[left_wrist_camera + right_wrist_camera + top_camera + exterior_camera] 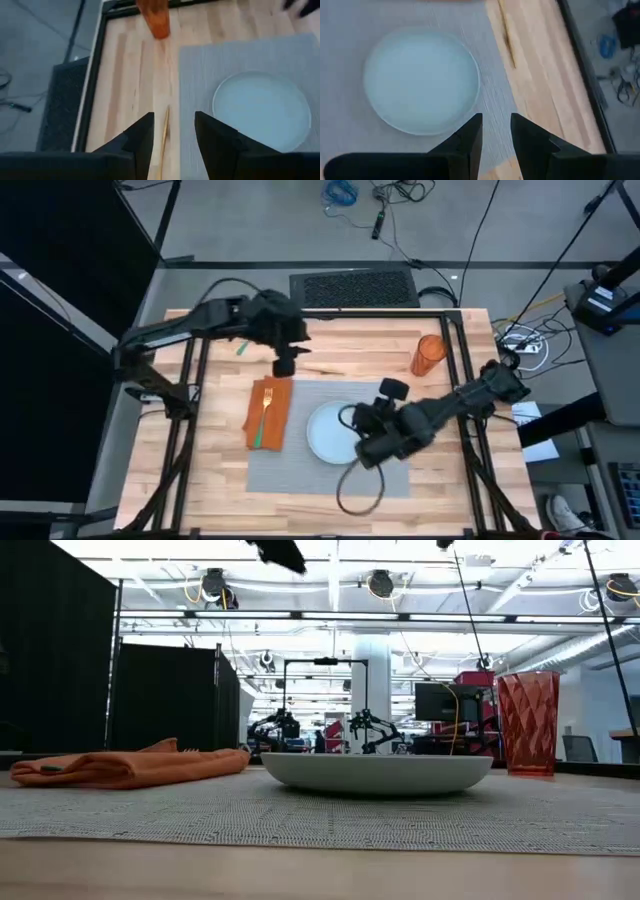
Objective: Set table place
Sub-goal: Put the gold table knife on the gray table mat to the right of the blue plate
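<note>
The grey placemat (330, 465) lies flat on the wooden table (215, 470). The pale blue plate (328, 432) rests on the mat. An orange napkin (268, 412) with a fork (264, 408) on it lies over the mat's left edge. A thin golden utensil (164, 131) lies on the wood along the mat's far edge. My left gripper (173, 132) hovers open over the utensil, with a finger showing on each side, and touches nothing. My right gripper (496, 134) hangs open above the mat, just right of the plate (420, 80).
An orange faceted cup (430, 354) stands at the far right of the table, and also shows in the low view (528, 725). A small green item (242, 348) lies at the far left. A black cable loop (360, 490) hangs over the mat's near part.
</note>
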`<act>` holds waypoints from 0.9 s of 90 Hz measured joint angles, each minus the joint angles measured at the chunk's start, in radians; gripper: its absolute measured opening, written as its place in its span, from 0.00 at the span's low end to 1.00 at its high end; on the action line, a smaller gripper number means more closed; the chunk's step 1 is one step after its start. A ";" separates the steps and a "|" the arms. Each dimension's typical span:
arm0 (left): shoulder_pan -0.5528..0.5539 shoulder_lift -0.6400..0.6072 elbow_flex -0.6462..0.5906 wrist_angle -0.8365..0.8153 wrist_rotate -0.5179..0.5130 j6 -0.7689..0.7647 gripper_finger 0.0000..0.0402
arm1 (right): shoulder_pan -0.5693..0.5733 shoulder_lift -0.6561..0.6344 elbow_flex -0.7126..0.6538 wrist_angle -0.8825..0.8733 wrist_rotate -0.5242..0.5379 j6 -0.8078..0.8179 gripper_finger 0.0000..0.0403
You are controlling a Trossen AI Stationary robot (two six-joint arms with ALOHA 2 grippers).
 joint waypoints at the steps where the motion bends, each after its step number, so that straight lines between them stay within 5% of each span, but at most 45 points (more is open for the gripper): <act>1: -0.006 -0.004 0.000 -0.011 -0.010 -0.004 0.32 | -0.009 0.000 -0.007 0.009 -0.007 -0.009 0.21; 17: -0.086 -0.047 0.000 -0.231 -0.143 -0.089 0.32 | -0.171 0.000 -0.094 0.215 -0.158 -0.201 0.21; 46: -0.228 -0.145 -0.002 -0.405 -0.153 -0.222 0.32 | -0.483 -0.001 -0.259 0.518 -0.388 -0.387 0.21; 81: -0.276 -0.354 -0.002 -0.436 -0.184 -0.401 0.32 | -0.720 0.048 -0.470 0.937 -0.798 -0.321 0.21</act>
